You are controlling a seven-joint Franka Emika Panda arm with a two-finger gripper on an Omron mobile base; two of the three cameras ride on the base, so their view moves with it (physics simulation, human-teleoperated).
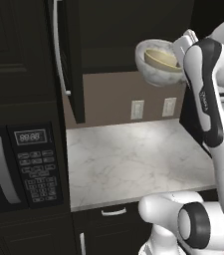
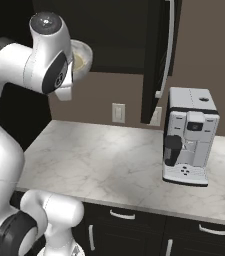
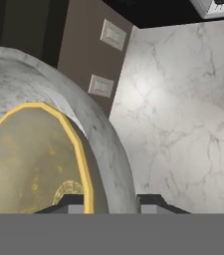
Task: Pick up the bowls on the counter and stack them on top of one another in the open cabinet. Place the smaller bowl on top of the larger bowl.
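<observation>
The larger bowl [image 1: 152,65], whitish-grey and speckled, hangs in the air in front of the open cabinet [image 1: 128,30], high above the counter [image 1: 133,159]. The smaller bowl [image 1: 161,59], yellow-tan, sits nested inside it. My gripper [image 1: 180,49] holds the pair at their right rim. In the hand view my gripper [image 3: 111,201] is shut across the larger bowl's wall [image 3: 108,149], with one fingertip inside the smaller bowl [image 3: 29,159]. From the right base view my arm hides most of the larger bowl [image 2: 85,54]. The cabinet door [image 1: 68,60] stands swung open.
A black microwave [image 1: 19,169] is built in left of the counter. A white coffee machine [image 2: 189,135] stands on the counter's right part, under the open cabinet door [image 2: 159,55]. Two wall outlets [image 1: 137,109] sit on the brown backsplash.
</observation>
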